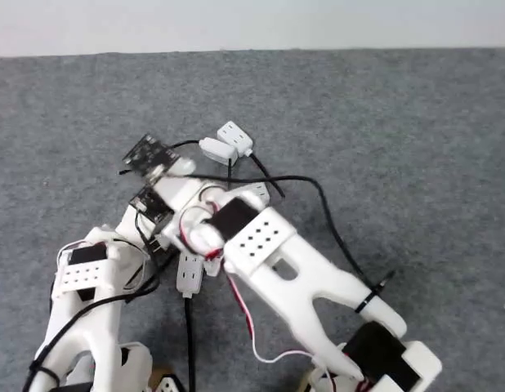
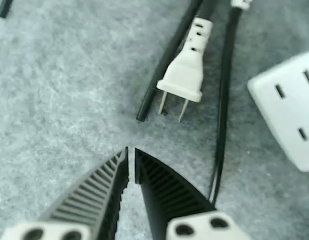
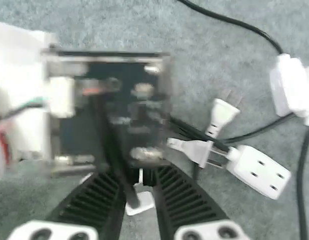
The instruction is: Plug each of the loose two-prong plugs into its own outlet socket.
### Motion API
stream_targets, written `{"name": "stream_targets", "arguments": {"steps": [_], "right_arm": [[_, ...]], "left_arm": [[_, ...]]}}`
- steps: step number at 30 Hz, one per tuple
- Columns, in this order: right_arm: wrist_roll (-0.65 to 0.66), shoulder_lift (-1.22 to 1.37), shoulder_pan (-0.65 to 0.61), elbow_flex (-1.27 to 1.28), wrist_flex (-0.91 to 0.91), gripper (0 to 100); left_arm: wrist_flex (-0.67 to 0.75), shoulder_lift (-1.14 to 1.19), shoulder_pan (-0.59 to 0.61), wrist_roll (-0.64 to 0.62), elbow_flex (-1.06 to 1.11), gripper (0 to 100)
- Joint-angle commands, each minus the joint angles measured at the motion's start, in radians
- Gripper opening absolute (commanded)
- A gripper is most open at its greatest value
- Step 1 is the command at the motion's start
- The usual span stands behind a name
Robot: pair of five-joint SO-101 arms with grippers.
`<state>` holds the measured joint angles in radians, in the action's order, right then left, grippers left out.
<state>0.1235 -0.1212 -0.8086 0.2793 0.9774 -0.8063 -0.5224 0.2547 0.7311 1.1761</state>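
Holding nothing: right gripper (image 3: 138,177); left gripper (image 2: 130,154) together.

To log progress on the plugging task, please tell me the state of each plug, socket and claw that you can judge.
Left claw: shut, holding nothing.
White two-prong plug: unplugged, lying on the carpet, prongs bare.
Outlet socket block: visible slots free.
Right claw: open, holding nothing.

White two-prong plug (image 2: 183,75) lies loose; white outlet socket (image 2: 289,107) near.
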Motion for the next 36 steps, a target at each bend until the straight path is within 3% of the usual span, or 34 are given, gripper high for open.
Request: {"name": "stream_targets", "arguments": {"steps": [1, 6, 15, 20, 25, 31, 36], "right_arm": [[0.075, -0.05, 0.09, -0.008, -0.015, 5.1], [0.133, -0.051, 0.166, -0.061, 0.01, 21.7], [0.153, -0.091, 0.189, -0.152, 0.14, 23.0], [-0.089, -0.137, 0.173, -0.002, 0.116, 23.0], [-0.287, -0.076, 0.156, 0.199, -0.114, 23.0], [-0.393, 0.104, 0.137, 0.173, -0.226, 23.0], [-0.408, 0.271, 0.091, 0.057, -0.186, 23.0]], "left_arm": [[0.026, -0.028, 0.037, -0.021, -0.005, 1], [0.046, -0.028, 0.04, -0.023, -0.005, 1], [0.046, -0.028, 0.04, -0.023, -0.005, 1], [0.046, -0.028, 0.04, -0.023, -0.005, 1], [0.046, -0.028, 0.041, -0.023, -0.005, 1], [0.054, -0.028, 0.041, -0.034, -0.007, 1], [0.11, -0.02, 0.064, -0.175, -0.012, 9]]}}
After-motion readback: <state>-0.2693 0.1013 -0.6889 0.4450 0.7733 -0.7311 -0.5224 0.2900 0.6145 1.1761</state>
